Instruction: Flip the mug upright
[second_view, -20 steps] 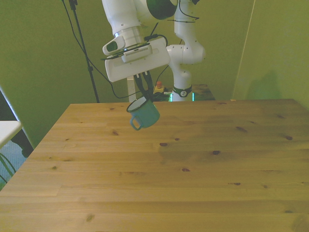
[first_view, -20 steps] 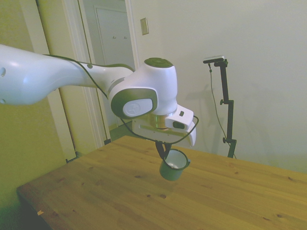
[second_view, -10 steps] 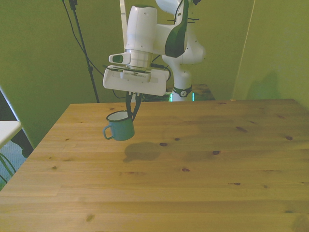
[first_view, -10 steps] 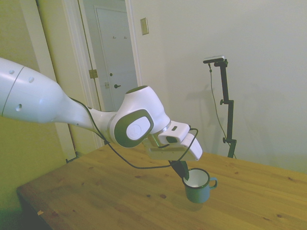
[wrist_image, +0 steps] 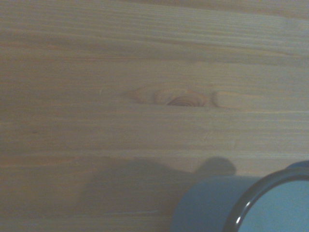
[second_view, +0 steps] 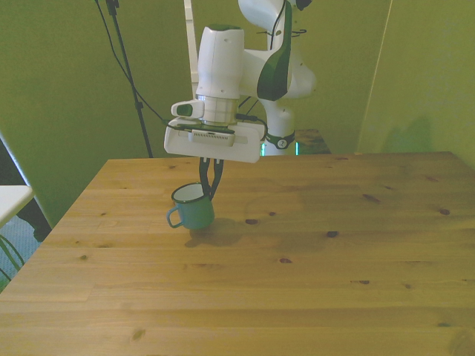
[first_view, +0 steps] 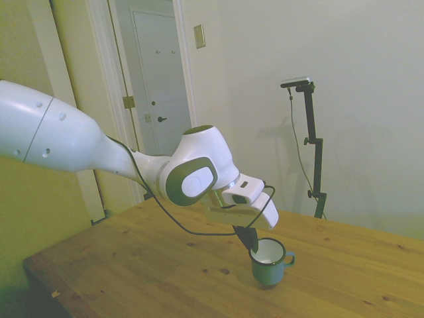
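The tool is clenched on the rim of the mug, which stands upright, at or just above the tabletop toward its far edge. If it releases while the base hovers or tilts, the mug could tip.

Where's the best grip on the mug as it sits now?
The rim wall, from straight above: one finger inside, one outside. The mug stands upright with its mouth open upward, and its loop handle looks too small to pinch. The gripper already pinches the rim that way, opposite the handle.
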You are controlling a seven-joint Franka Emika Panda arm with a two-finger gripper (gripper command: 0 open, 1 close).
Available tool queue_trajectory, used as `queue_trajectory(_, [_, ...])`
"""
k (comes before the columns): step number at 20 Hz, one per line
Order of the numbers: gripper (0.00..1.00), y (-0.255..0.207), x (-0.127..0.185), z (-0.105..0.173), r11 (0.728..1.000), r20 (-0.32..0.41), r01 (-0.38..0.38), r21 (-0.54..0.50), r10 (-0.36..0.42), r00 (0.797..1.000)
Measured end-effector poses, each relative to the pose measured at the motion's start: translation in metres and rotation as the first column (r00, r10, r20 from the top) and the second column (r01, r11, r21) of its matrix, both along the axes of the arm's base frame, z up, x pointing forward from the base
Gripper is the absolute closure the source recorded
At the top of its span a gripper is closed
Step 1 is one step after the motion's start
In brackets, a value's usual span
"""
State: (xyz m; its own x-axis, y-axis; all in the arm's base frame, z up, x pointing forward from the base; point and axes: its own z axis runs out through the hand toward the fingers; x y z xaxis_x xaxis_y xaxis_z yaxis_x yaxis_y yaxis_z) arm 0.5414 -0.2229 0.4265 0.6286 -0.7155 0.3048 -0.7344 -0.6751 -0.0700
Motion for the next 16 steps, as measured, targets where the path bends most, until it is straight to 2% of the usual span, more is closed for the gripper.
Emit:
queue_trajectory(13, [1.0,-0.003,0.01,-0.022,0.998,-0.041,-0.01,0.064,0.013,0.999])
queue_trajectory(14, [0.0,-0.005,0.01,-0.023,0.998,-0.04,-0.008,0.068,0.011,0.999])
queue_trajectory(16, [0.0,-0.006,0.011,-0.024,0.997,-0.036,-0.006,0.079,0.009,0.999])
